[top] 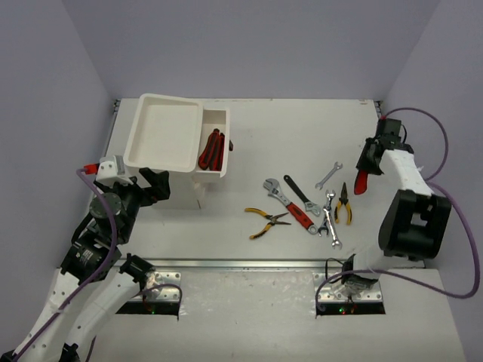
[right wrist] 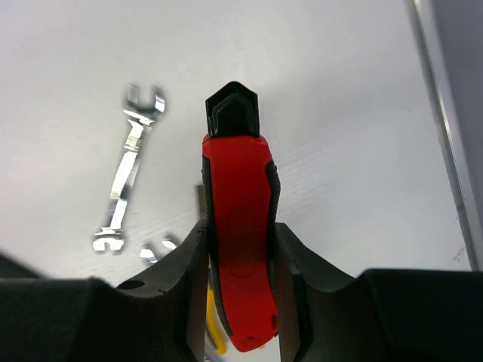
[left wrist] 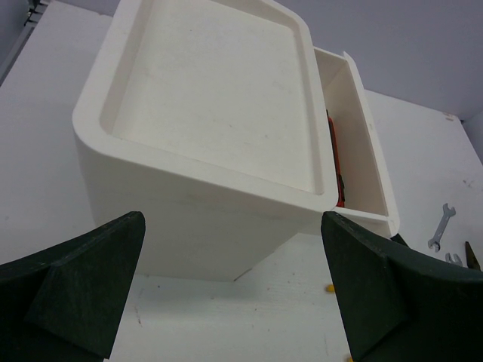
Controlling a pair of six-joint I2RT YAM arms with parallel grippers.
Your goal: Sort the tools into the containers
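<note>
While the left tool (left wrist: 232, 219) gapes beside the box (left wrist: 166, 219), the right tool (right wrist: 240, 226), aloft, pinches red-handled cutters (right wrist: 235, 173).

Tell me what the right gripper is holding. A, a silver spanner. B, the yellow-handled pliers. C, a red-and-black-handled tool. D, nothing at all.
C: the right gripper is clamped on a red-and-black-handled tool, while the silver spanner and yellow-handled pliers lie loose on the table.
</note>
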